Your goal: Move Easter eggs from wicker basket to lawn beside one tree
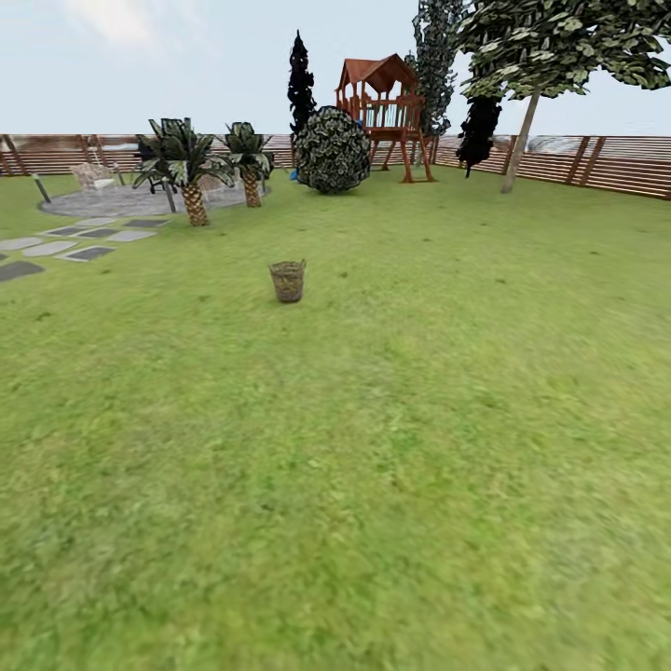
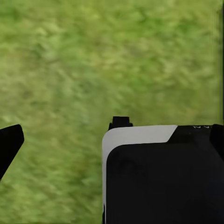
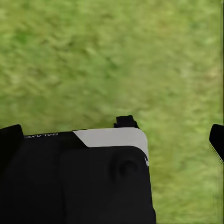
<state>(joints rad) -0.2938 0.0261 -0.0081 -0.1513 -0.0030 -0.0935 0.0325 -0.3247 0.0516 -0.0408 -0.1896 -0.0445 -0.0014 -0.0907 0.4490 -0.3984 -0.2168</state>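
Note:
The wicker basket (image 1: 288, 280) stands upright on the lawn (image 1: 373, 447), some way ahead and slightly left of centre. No Easter eggs are to be seen. A tree (image 1: 520, 142) with a pale bare trunk and a light-green crown rises at the far right, near the fence. Over grass, the left gripper (image 2: 114, 140) is open, its dark fingertips (image 2: 10, 143) far apart and nothing between them. The right gripper (image 3: 113, 140) is also open and empty above grass, with part of the robot's black-and-white body below each.
Two small palms (image 1: 193, 177) and a paved circle with stepping stones (image 1: 84, 244) lie at the far left. A round dark bush (image 1: 333, 151) and a red-brown play tower (image 1: 384, 107) stand behind the basket. A brown slat fence (image 1: 606, 163) rings the garden.

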